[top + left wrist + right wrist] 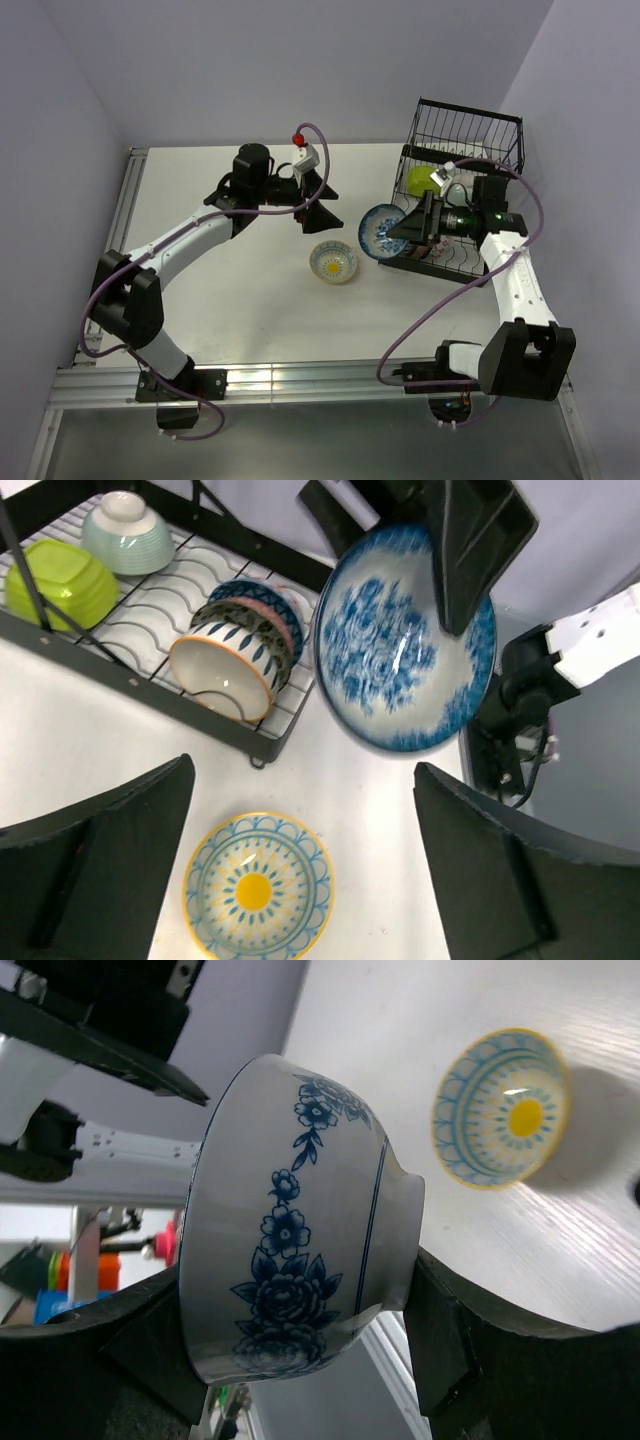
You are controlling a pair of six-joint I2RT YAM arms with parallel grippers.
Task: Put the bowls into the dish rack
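R gripper clamped on blue/white bowl, pinching it by rim and base. Bowl is on edge in the air, opening facing L, just beside dish rack L side, off the table. L gripper spread wide, empty, hovering over yellow/blue bowl, which sits upright on table. In rack we see pale teal bowl + lime bowl at one end, and patterned bowls nested on edge in slots.

- Left arm reaches from lower left to frame centre; left gripper holds nothing, its fingers spread wide.
- Right arm rises at right; right gripper points left, fingers clamped on the blue-and-white bowl.
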